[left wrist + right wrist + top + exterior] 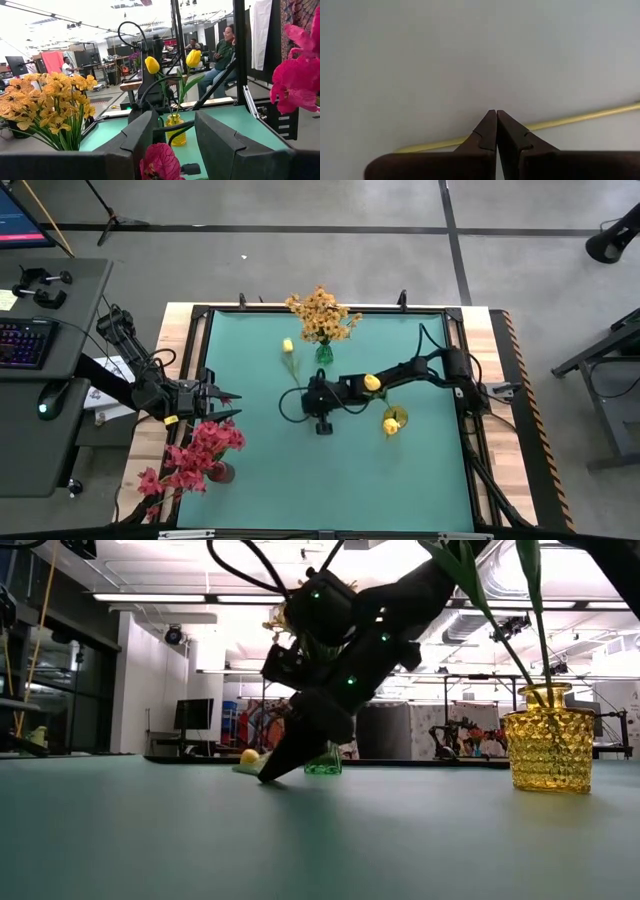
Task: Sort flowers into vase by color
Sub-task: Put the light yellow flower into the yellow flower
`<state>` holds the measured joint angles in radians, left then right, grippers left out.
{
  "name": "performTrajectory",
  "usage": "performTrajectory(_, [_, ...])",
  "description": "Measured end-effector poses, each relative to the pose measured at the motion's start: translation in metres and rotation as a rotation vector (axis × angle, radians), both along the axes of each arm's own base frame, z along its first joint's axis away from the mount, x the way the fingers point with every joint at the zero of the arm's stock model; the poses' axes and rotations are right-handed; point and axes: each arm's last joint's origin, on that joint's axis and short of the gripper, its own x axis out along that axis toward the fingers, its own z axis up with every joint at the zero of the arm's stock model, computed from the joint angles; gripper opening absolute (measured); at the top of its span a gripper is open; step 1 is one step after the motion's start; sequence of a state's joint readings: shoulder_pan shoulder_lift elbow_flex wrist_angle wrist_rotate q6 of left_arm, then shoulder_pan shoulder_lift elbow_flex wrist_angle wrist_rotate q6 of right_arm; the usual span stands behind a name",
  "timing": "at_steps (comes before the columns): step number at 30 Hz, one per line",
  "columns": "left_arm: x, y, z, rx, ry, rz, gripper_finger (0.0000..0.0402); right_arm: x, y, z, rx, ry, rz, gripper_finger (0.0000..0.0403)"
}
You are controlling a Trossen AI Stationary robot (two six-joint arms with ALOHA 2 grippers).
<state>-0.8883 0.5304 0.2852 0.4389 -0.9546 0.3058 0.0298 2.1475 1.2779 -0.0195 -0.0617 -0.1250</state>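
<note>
Right claw (496, 125) pinches shut upon the tulip stem (580, 118).

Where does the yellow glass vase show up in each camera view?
High view: yellow vase right of centre on the green mat, beside the right arm.
Low view: far right, stems rising from it.
Left wrist view: centre, between the fingers.
Right wrist view: not in it.
Shared landmark: its yellow tulip buds.

A teal mat (330, 470) covers the tabletop, framed by a black rail (470, 470). To its left stands a dark desk (70, 300) with a lit keyboard (25, 342) and a mouse (45, 408). Black tape lines (300, 227) cross the grey floor. In the room beyond, seated people (220, 55) and a monitor (193, 714) show.
</note>
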Motion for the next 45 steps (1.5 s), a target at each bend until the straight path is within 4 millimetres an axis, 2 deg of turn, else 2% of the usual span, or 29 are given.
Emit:
performTrajectory(11, [0.0,0.0,0.0,0.002,0.0,0.0,0.0136,-0.013,0.008,-0.006,0.082,0.137,0.188,0.0])
performTrajectory(19, [0.0,0.0,0.0,0.002,0.0,0.001,0.0136,-0.022,0.008,0.006,-0.004,0.151,0.389,0.0])
performTrajectory(28, [0.003,0.003,0.0,-0.009,0.0,0.031,0.0136,-0.047,0.004,0.029,-0.169,0.337,0.415,0.0])
performTrajectory(35, [0.005,0.006,-0.002,-0.024,0.009,0.055,0.0136,-0.054,-0.005,0.03,-0.239,0.413,0.417,0.0])
performTrajectory(39, [0.006,0.007,-0.002,-0.022,0.013,0.066,0.0136,-0.057,-0.007,0.03,-0.351,0.461,0.489,0.0])
performTrajectory(45, [0.007,0.008,-0.003,-0.02,0.015,0.071,0.0136,-0.064,-0.006,0.029,-0.467,0.554,0.494,0.0])
